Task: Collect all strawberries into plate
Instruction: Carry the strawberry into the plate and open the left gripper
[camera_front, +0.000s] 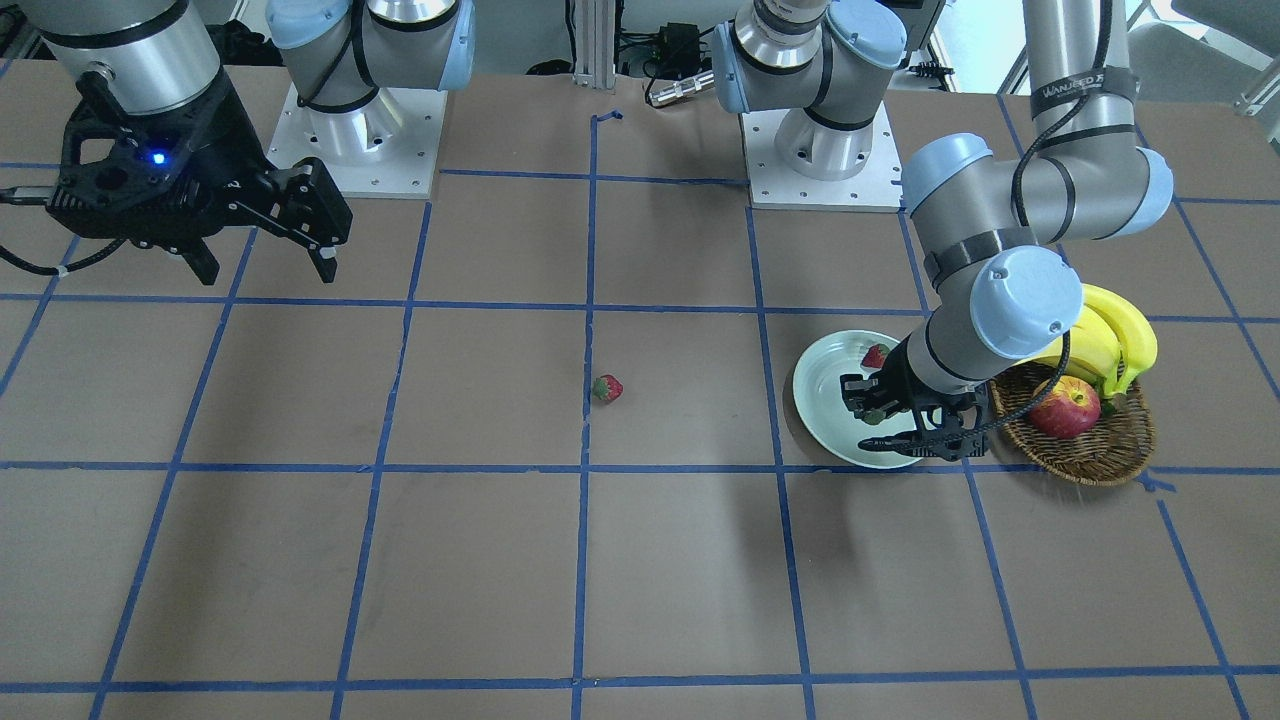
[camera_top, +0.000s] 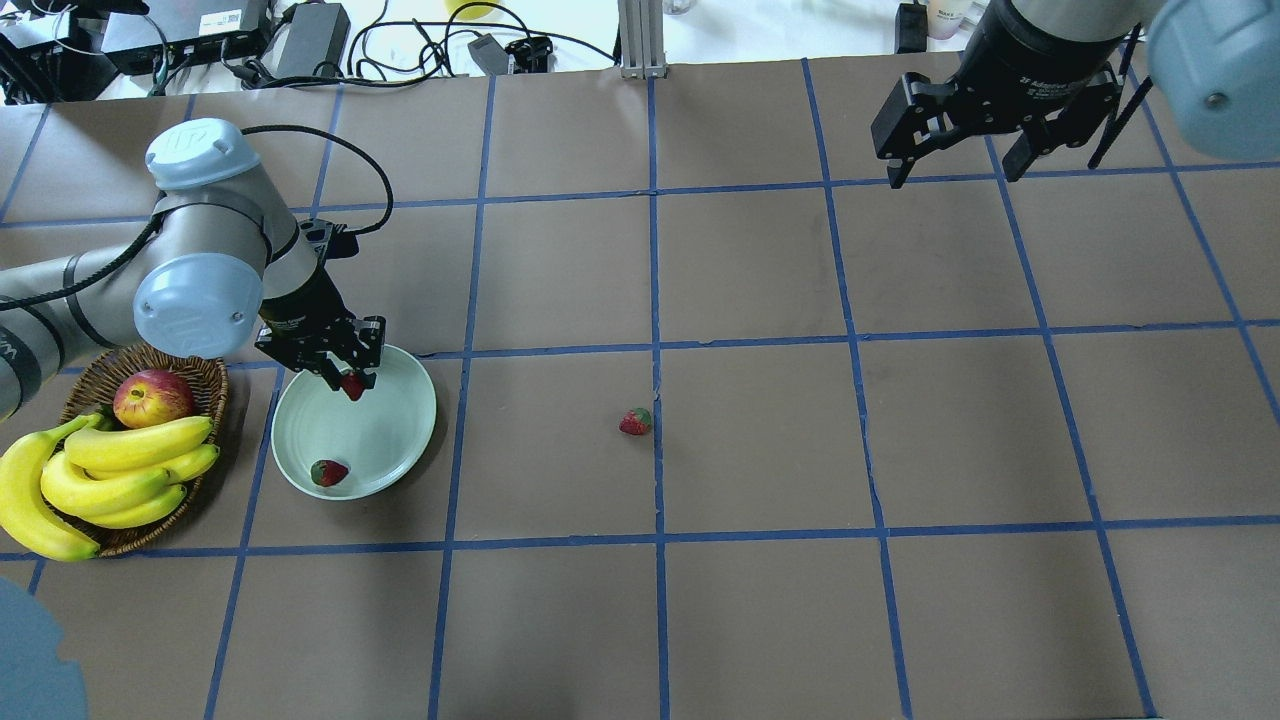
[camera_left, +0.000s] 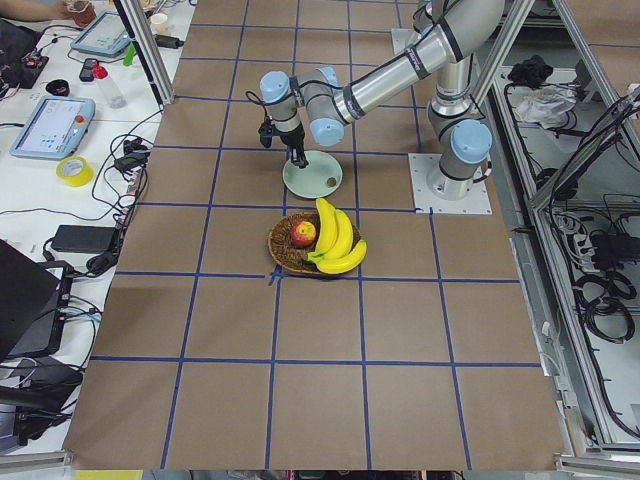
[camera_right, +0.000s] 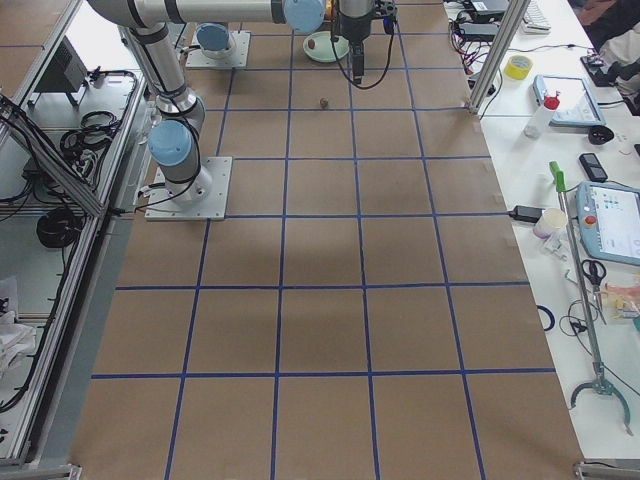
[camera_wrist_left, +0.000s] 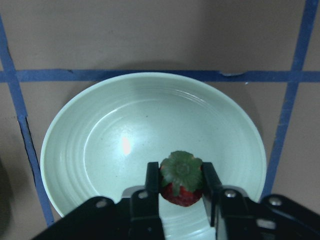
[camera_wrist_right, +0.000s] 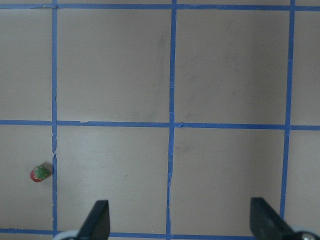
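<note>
My left gripper (camera_top: 350, 381) is opening around a strawberry (camera_wrist_left: 181, 178), green cap up, just above the far part of the pale green plate (camera_top: 395, 420). In the front view this gripper (camera_front: 876, 412) hangs over the plate (camera_front: 822, 392). A second strawberry (camera_top: 329, 472) lies inside the plate near its rim, also seen as the strawberry (camera_front: 875, 355). The third strawberry (camera_top: 635, 421) rests on the table at a blue tape line near the centre. My right gripper (camera_top: 955, 160) is open and empty, high over the far right of the table; the loose strawberry (camera_wrist_right: 40, 173) shows at its view's lower left.
A brown wicker basket (camera_top: 205, 380) stands just left of the plate, holding an apple (camera_top: 152, 397) and a bunch of bananas (camera_top: 100, 480). Blue tape lines grid the brown tabletop. Cables and power supplies lie along the far edge.
</note>
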